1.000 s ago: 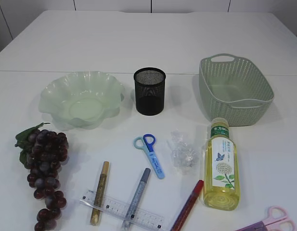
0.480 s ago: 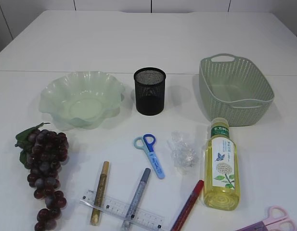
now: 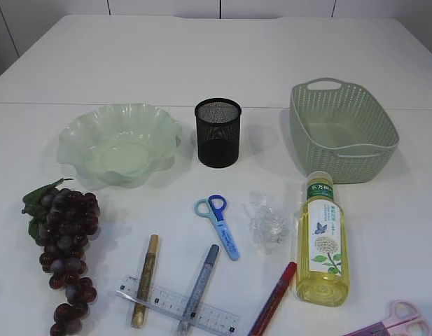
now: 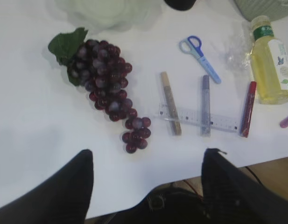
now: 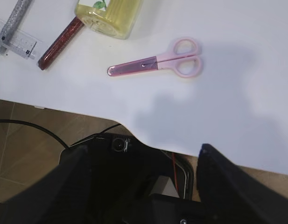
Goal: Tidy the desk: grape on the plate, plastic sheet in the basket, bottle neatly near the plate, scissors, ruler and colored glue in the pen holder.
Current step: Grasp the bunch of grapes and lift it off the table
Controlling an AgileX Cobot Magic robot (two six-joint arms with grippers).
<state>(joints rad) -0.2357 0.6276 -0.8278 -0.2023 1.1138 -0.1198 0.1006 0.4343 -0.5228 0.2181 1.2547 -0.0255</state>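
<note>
The left pincer (image 4: 146, 172) stands wide open and empty at the near edge of the table (image 3: 201, 63), hanging above it with the grape bunch (image 4: 104, 86) just ahead of its fingers. The right pincer (image 5: 139, 172) is likewise open and empty, back over the table's near edge, with the pink scissors (image 5: 158, 63) lying in front of it.

Nothing is sorted yet, so the likely first step is the grape, which lies at the left front, near the pale green plate (image 3: 75, 143) but apart from it. A sound grasp would come down from above onto the thick upper part of the bunch near the leaf, not the thin lower tail, since the berries will probably sag and swing when lifted. Lift high enough to clear the plate's wavy rim, then lower into its middle.

Further out lie the blue scissors (image 3: 217, 224), the crumpled plastic sheet (image 3: 267, 224), the bottle (image 3: 321, 241) on its side, the ruler (image 3: 177, 306) under the glue sticks (image 3: 144, 280), the pen holder (image 3: 218, 131) and the basket (image 3: 342, 129).
</note>
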